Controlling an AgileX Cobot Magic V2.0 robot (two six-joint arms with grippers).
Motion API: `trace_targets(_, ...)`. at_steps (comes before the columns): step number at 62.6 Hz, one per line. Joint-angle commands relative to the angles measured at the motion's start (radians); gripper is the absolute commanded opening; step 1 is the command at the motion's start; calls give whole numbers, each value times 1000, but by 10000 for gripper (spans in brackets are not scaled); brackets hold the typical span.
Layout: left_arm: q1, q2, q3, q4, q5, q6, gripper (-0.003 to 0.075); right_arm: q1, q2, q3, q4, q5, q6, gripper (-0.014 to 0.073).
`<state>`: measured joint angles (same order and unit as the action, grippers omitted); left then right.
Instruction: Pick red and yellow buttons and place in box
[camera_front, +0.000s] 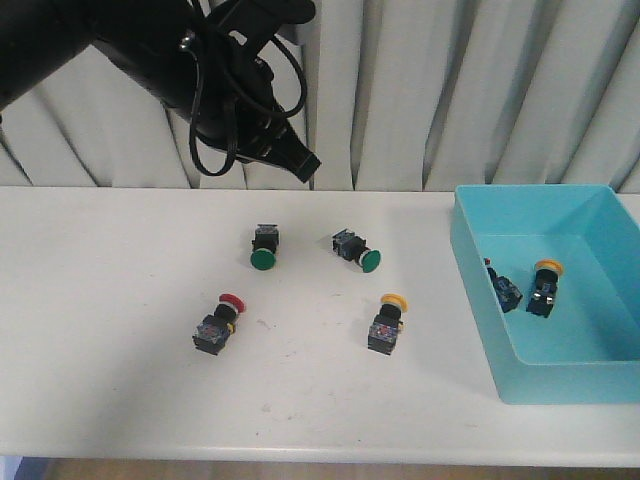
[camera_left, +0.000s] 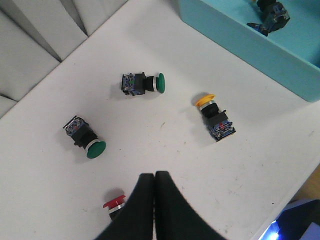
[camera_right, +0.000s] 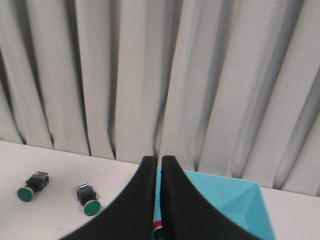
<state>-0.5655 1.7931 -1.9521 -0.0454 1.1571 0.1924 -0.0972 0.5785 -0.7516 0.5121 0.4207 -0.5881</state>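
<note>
A red button and a yellow button lie on their sides on the white table. The turquoise box at the right holds another red button and yellow button. My left gripper is shut and empty, held high above the table's far side. In the left wrist view my left gripper is next to the red button, with the yellow button and box beyond. My right gripper is shut, held high on the near side of the box.
Two green buttons lie on the table beyond the red and yellow ones. They also show in the left wrist view and the right wrist view. A grey curtain hangs behind the table.
</note>
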Motion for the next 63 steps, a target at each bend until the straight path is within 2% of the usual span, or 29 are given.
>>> trace_targets(1, -2, -54, -26, -5, -45, -7, -6, 8, -28, -2, 14, -91, -16, -8)
trace_targets(10, -2, -54, -26, -5, -61, -7, -6, 11, -31, -2, 28, -131, -8, -8)
trace_targets(63, -2, -54, -26, -10, -23, -9, -6, 10, -31, -2, 55, -109, -5, -8)
